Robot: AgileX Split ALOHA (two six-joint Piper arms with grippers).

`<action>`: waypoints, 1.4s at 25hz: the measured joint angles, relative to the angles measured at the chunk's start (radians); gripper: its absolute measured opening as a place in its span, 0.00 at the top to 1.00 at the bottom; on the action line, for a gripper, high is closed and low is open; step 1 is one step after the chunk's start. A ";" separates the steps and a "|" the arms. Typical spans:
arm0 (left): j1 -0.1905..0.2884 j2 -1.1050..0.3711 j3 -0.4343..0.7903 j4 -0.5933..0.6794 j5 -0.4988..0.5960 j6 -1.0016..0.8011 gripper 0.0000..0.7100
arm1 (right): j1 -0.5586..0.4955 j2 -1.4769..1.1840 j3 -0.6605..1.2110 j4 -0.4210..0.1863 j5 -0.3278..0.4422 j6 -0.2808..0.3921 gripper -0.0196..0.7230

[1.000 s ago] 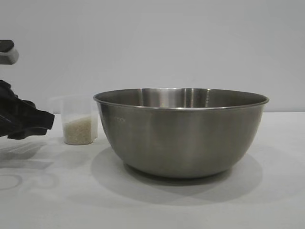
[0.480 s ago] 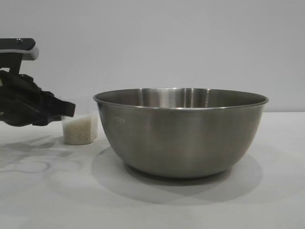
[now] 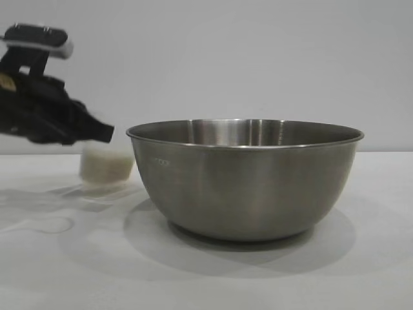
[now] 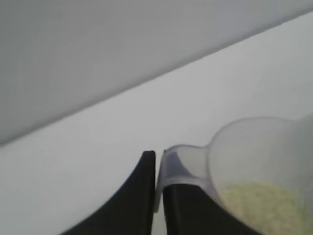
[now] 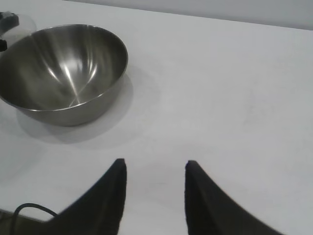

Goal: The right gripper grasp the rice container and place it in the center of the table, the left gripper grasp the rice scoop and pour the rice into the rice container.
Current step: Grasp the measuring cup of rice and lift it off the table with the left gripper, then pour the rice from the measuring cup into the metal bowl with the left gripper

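A: Left gripper (image 4: 155, 196) status?
B: Pinched on the rice scoop (image 3: 105, 161) handle, scoop clear of the table (image 3: 58, 271), left of frame. Rice (image 4: 259, 203) inside.
A: Rice container (image 3: 248, 181)?
B: Centre frame, on the table, just beside the scoop. Right gripper (image 5: 152, 196) well apart, fingers spread, holding nothing.

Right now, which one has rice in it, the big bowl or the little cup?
The little clear cup, held by its handle in the left gripper. Pale rice shows through its plastic. The big steel bowl has nothing inside, just shiny metal.
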State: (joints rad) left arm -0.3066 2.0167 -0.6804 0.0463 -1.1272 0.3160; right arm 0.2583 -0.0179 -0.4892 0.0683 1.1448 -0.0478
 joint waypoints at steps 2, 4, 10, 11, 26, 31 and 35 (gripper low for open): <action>0.000 -0.049 0.000 0.030 -0.002 0.142 1.00 | 0.000 0.000 0.000 0.000 0.000 0.000 0.64; 0.000 -0.095 0.000 0.076 -0.002 0.256 1.00 | 0.000 0.000 0.000 0.000 0.000 0.000 0.64; -0.007 -0.174 -0.010 0.289 -0.002 0.567 1.00 | 0.000 0.000 0.000 0.000 0.000 0.000 0.64; -0.014 -0.180 -0.022 0.331 0.007 0.621 1.00 | 0.000 0.000 0.000 0.000 0.000 0.000 0.64; -0.112 -0.185 -0.291 0.953 0.358 0.982 1.00 | 0.000 0.000 0.000 0.000 0.000 0.001 0.64; -0.118 -0.187 -0.343 1.089 0.395 0.984 1.00 | 0.000 0.000 0.000 -0.002 0.000 0.003 0.64; -0.135 -0.216 -0.350 1.177 0.400 0.997 1.00 | 0.000 0.000 0.000 -0.008 -0.002 0.007 0.64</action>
State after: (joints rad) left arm -0.4419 1.8012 -1.0304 1.2234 -0.7272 1.3127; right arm 0.2583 -0.0179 -0.4892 0.0603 1.1427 -0.0406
